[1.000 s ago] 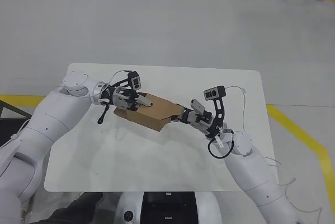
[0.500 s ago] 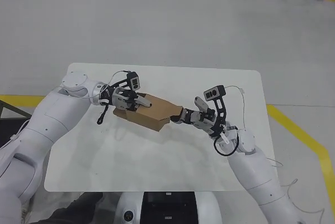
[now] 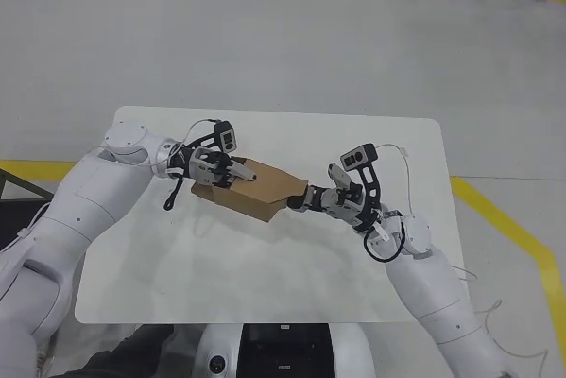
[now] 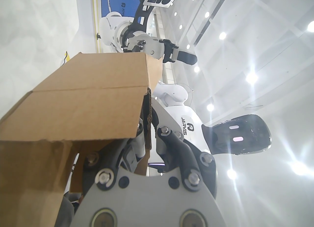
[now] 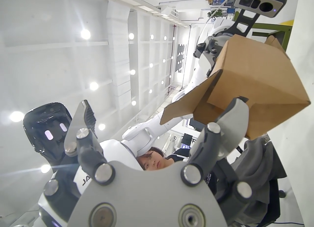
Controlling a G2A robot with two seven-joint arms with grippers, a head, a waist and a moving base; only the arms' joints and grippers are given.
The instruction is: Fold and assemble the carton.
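The carton (image 3: pixel 254 187) is plain brown corrugated cardboard, opened part-way into a long box shape with a crease line across its upper face and raw, wavy-cored edges at both ends. Seen from above, it sits slantwise over the middle of the white surface (image 3: pixel 264 274), a little toward the far side, held between the two arms. Its underside is clear of the surface. The left hand (image 3: pixel 221 170) is at the carton's left end, its fingers pressed together on a cardboard wall, with one finger (image 4: pixel 169 137) outside and the other tucked within the open end. The right hand (image 3: pixel 301 200) is at the opposite end with its fingers spread wide. One finger (image 5: pixel 235 115) lies against the carton's end where a loose flap (image 5: pixel 184 107) hangs outward, while the other finger (image 5: pixel 83 115) stands well apart from the cardboard. The carton lies well inside all four rounded-cornered edges of the surface. A broad bare stretch runs along the near side, with more bare room at the far right corner. Beyond the edges is grey floor (image 3: pixel 358 57) crossed by a yellow line (image 3: pixel 509 227). The count is one carton, two hands and one surface.
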